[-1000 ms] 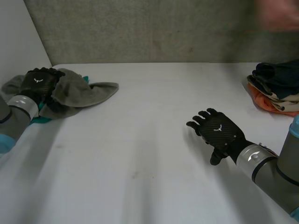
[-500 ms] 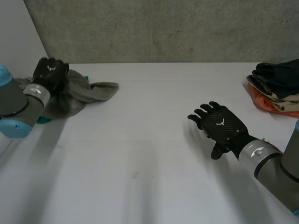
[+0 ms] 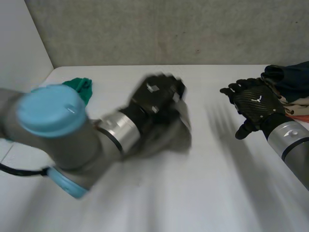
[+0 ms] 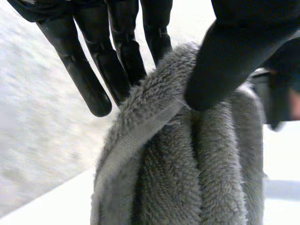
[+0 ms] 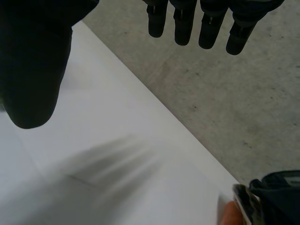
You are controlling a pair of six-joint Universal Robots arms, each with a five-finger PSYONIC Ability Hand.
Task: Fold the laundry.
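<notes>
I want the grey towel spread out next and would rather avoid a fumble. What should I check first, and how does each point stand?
1. Grip on the grey towel: ok, the left hand pinches it between thumb and fingers.
2. Helper free: ok, the right hand has straight fingers and holds nothing.
3. Towel ready to lie flat: not ok, bunched in thick folds.
4. Room on the table in front of the hands: ok, bare.
5. Gap between right hand and the stack of clothes: cannot tell, they are very close.
6. Is the teal cloth out of the way: ok, at the table's far left.
</notes>
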